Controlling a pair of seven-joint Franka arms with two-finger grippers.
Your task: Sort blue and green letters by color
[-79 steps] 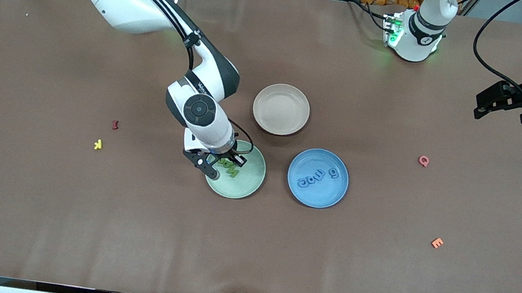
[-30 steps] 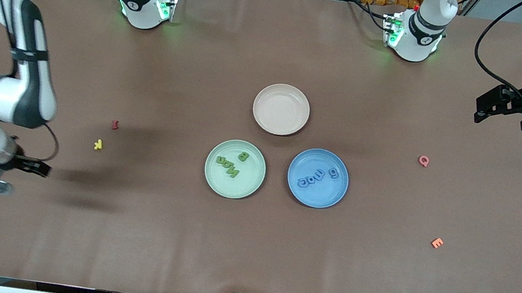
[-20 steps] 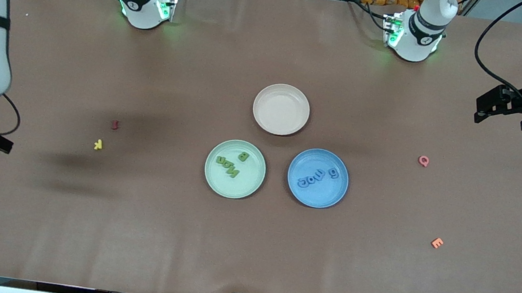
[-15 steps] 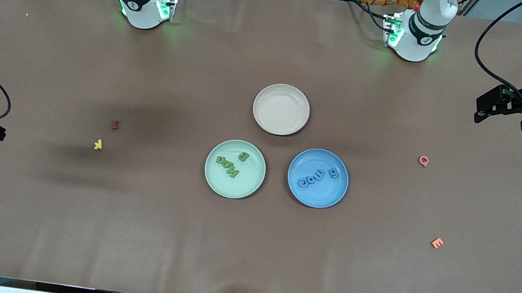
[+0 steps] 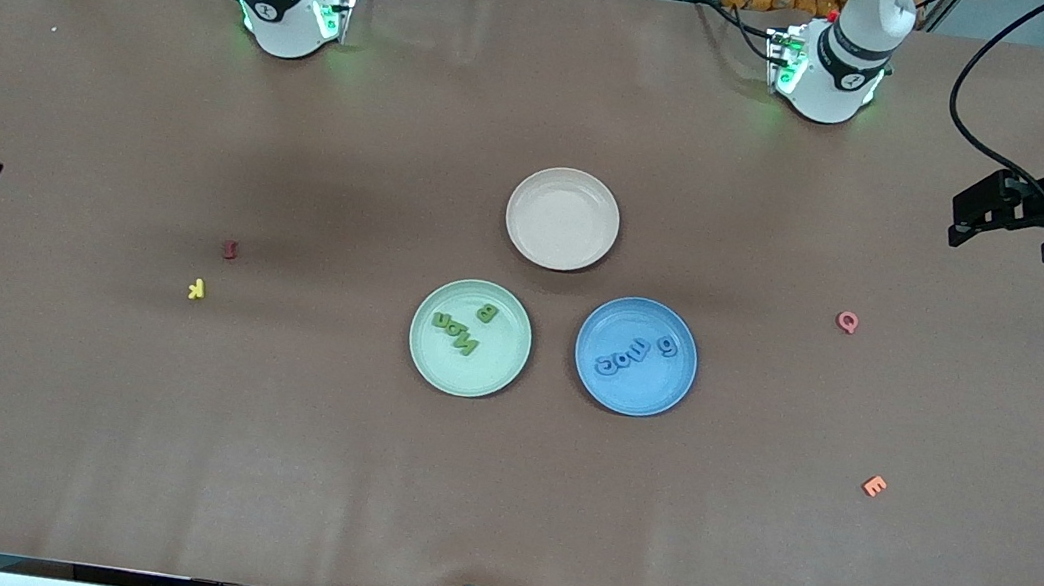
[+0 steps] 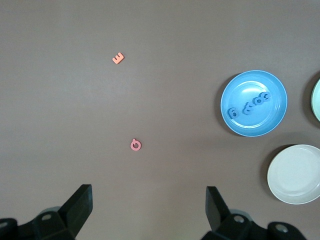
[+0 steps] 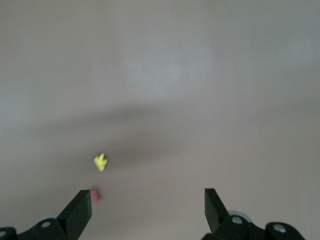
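The green letters (image 5: 462, 328) are found lying in the green plate (image 5: 421, 358), and the blue letters (image 5: 635, 355) in the blue plate (image 5: 593, 380); each colour is matched to its own dish, so the sort is judged complete. The beige plate (image 5: 564, 200), farther from the front camera than both, is left bare, no third colour being asked for. The red piece (image 5: 230, 249) and yellow K (image 5: 197, 290) toward the right arm's end, and the pink Q (image 5: 847, 322) and orange E (image 5: 874, 487) toward the left arm's end, are left on the tabletop (image 5: 258, 460) as non-task colours.

The left gripper (image 6: 149, 204) is held high over the left arm's end of the tabletop, jaws apart and empty, waiting. The right gripper (image 7: 148, 206) is held over the right arm's end, jaws apart, nothing held.

Green letters are shown in the front view only; the left wrist view catches just a sliver of the green plate. Jaw spread is made plain by the wrist views, while the front view gives only a dark edge of the right gripper.
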